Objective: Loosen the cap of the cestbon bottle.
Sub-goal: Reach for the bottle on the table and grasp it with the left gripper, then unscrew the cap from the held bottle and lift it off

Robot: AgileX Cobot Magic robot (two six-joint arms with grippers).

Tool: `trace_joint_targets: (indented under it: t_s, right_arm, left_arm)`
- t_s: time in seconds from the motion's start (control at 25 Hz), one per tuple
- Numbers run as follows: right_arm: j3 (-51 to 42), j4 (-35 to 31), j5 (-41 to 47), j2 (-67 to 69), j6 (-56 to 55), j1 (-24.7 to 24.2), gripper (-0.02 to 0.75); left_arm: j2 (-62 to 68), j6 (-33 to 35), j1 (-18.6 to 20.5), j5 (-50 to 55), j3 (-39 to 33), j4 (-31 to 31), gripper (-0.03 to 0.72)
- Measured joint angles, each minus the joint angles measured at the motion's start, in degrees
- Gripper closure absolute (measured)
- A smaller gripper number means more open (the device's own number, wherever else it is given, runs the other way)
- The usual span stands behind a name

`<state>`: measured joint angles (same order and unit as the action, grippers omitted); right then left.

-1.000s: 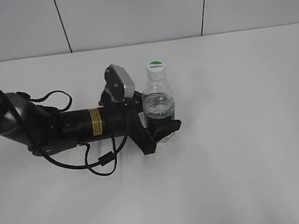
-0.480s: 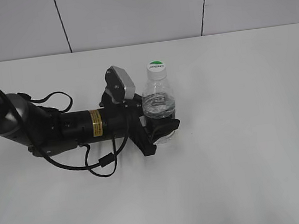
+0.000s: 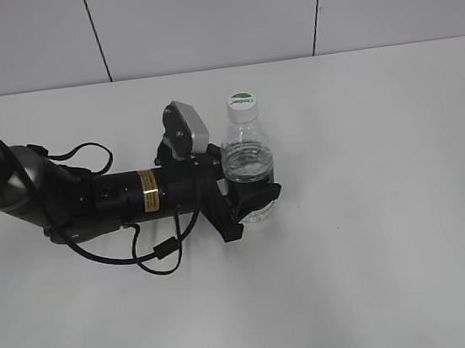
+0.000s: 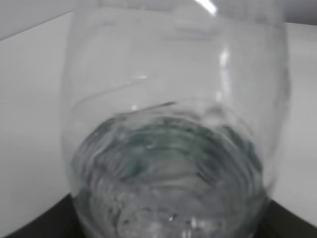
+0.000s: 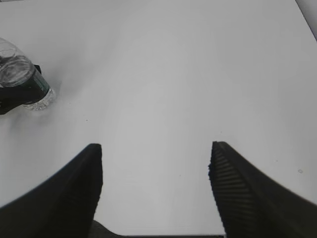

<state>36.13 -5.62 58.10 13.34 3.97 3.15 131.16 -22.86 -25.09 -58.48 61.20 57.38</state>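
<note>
The cestbon bottle [image 3: 246,159] stands upright on the white table, clear, part full of water, with its green label band low down. The white cap [image 3: 242,103] with a green half-circle sits on its neck. My left gripper [image 3: 252,197] reaches in from the left, low over the table, and is shut on the bottle's lower body at the label band. In the left wrist view the bottle [image 4: 168,148] fills the frame. My right gripper [image 5: 156,148] is open and empty above bare table. The bottle [image 5: 20,74] lies far to its left.
The left arm [image 3: 91,196] with its looping black cable [image 3: 153,256] lies across the left of the table. A grey panelled wall [image 3: 213,15] stands behind the table's far edge. The right arm is out of the exterior view.
</note>
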Motion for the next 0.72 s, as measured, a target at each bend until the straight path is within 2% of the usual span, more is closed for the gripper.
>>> trace_joint_targets:
  t_s: [0.44,0.72]
  right_arm:
    - [14.38,0.0,-0.38,29.16,-0.24,0.0,0.222]
    - [25.51,0.0,3.16,47.26,-0.24,0.0,0.222]
  left_arm:
    - [0.0,0.0,0.0,0.0,0.0,2.17,0.284]
    - [0.0,0.0,0.0,0.0,0.0,3.84,0.284]
